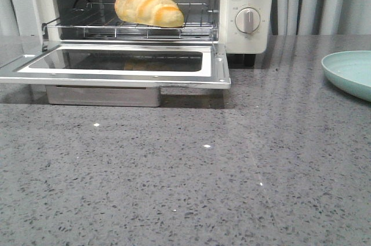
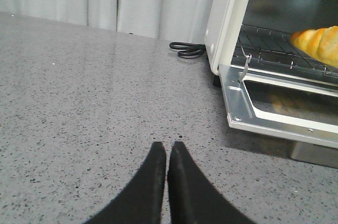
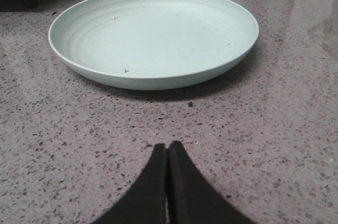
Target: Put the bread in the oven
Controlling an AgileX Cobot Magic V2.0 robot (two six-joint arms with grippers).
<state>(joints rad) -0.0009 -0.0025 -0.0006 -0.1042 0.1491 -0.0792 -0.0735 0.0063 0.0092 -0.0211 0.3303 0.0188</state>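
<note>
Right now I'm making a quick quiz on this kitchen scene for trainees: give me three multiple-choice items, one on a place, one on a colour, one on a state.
1. Where is the bread?
A. on the plate
B. on the wire rack inside the oven
C. on the countertop

2. What colour is the plate?
A. pale green
B. red
C. black

3. How does the oven door stand?
A. shut
B. removed
C. folded down open

Answers:
1 B, the front view shows the roll lying on the rack in the oven cavity.
2 A, the right wrist view shows a pale green plate holding no food.
3 C, the door lies flat in front of the oven, window up.
</note>
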